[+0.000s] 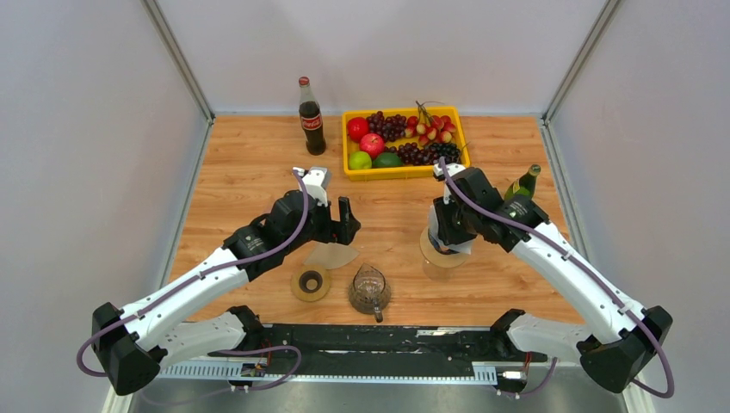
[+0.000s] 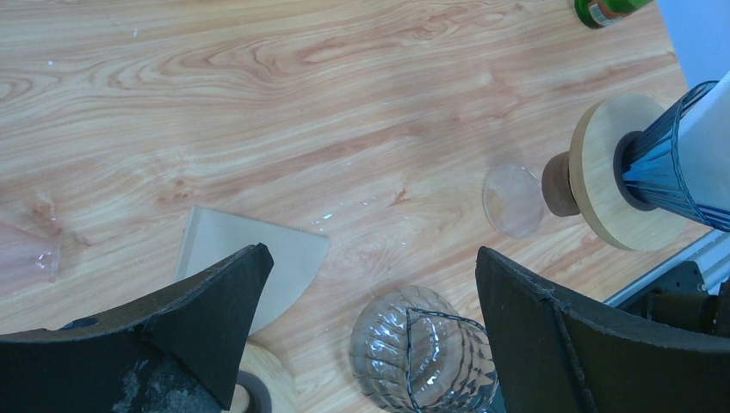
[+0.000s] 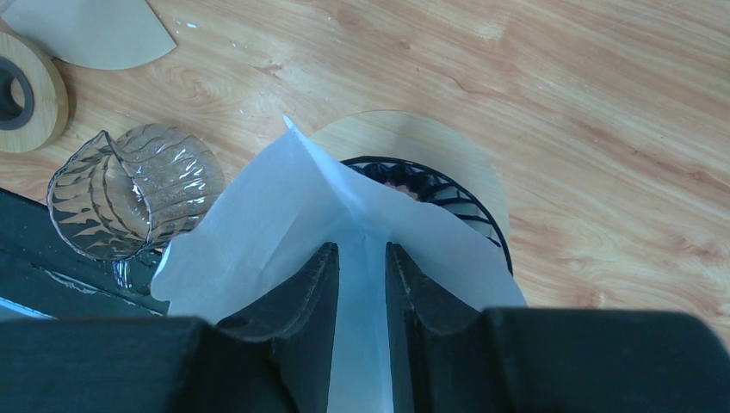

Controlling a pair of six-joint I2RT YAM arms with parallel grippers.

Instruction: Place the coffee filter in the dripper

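**Item 1: coffee filter** (image 3: 275,215). White paper, cone type, opened out, with a sharp crease running up to a pointed corner. I logged it in the lower centre of the right wrist view, between the partly open fingers of the right gripper (image 3: 360,254). It was spread directly over the dripper's mouth. I could not tell whether it sat inside the cone.

**Item 2: dripper** (image 3: 435,188). Dark, translucent, ribbed cone set in a round, pale wooden collar (image 3: 405,138). It stood upright on the table, right of centre in the top view. I saw only the right-hand arc of its rim; the filter covered the remainder.
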